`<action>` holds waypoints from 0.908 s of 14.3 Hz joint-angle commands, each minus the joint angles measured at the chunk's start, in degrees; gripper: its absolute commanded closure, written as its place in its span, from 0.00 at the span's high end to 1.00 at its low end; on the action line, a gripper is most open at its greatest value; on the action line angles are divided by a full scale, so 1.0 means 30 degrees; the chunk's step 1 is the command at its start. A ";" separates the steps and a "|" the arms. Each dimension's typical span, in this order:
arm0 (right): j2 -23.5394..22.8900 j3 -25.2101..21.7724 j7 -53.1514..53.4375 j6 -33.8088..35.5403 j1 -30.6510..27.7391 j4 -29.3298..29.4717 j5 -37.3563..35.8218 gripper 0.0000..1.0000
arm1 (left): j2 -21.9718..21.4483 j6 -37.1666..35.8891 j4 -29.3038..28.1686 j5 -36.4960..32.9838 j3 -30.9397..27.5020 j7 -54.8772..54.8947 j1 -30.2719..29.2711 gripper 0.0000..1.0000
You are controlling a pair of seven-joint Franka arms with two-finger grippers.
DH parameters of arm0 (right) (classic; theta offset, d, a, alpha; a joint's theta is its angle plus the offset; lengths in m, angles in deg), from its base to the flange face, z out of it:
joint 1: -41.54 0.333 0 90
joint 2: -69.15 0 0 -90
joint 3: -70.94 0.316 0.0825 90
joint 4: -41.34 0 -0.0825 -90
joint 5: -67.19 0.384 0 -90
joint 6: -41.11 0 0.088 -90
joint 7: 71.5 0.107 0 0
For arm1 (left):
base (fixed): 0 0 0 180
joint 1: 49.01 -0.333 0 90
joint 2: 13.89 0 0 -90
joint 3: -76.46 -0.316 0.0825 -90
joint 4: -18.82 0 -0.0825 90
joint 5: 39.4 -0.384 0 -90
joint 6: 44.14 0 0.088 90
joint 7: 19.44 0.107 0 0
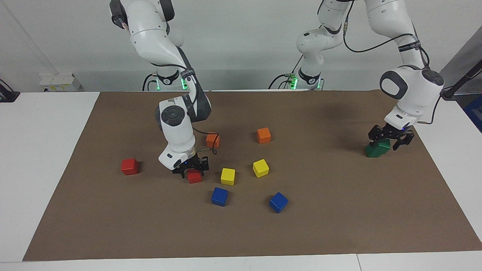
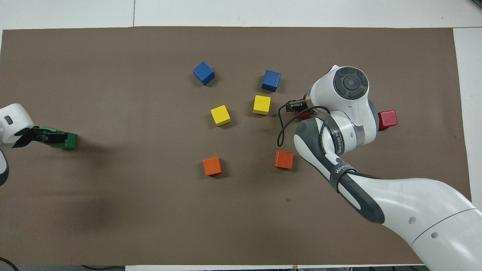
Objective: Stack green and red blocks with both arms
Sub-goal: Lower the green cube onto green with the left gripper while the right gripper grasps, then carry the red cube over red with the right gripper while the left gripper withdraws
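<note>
In the facing view, the right claw [image 1: 191, 169] was down on the brown mat [image 1: 113, 226] of the counter, its fingers closing around a red block [image 1: 194, 176]. A second red block [image 1: 130, 166] sat apart from it, toward the right arm's end. Just beside the first red block lay a yellow block [image 1: 228, 176], with another yellow block [image 1: 260, 168] past it; two blue blocks [image 1: 219, 196] [image 1: 278, 202] lay farther from the robots, and two orange blocks [image 1: 212, 140] [image 1: 263, 135] nearer to them. At the left arm's end, the left claw [image 1: 389, 140] hung open over a green block [image 1: 382, 145] tilted atop another green block [image 1: 372, 151]; being cubes, they showed no long axis.

In the overhead view, the right arm hid most of one red block [image 2: 303, 114] and the right claw [image 2: 295, 107]. The other red block [image 2: 387, 119] showed at the arm's edge. The left claw [image 2: 51, 136] covered only part of the green blocks [image 2: 70, 140], so a broad strip of green showed.
</note>
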 commanded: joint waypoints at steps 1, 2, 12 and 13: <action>-0.0391 0.0077 -0.0097 0.1182 -0.0060 0.1351 0.0214 0.00 | -0.0045 -0.1270 0.1269 0.0408 0.0017 -0.0378 0.0134 1.00; -0.0507 0.0077 -0.0126 0.2377 -0.0176 0.2227 0.0185 0.00 | -0.0132 -0.1623 0.1680 0.0408 0.0017 -0.0379 0.0134 1.00; 0.2477 0.0018 -0.7785 0.9972 -0.5883 0.5781 0.0243 0.00 | -0.1741 -0.7394 0.5259 -0.0616 0.0076 -0.3572 0.0398 1.00; 0.2683 -0.0011 -0.8788 1.0122 -0.6499 0.5607 0.0244 0.00 | -0.2063 -0.7862 0.5259 -0.0675 0.0105 -0.3631 0.0398 1.00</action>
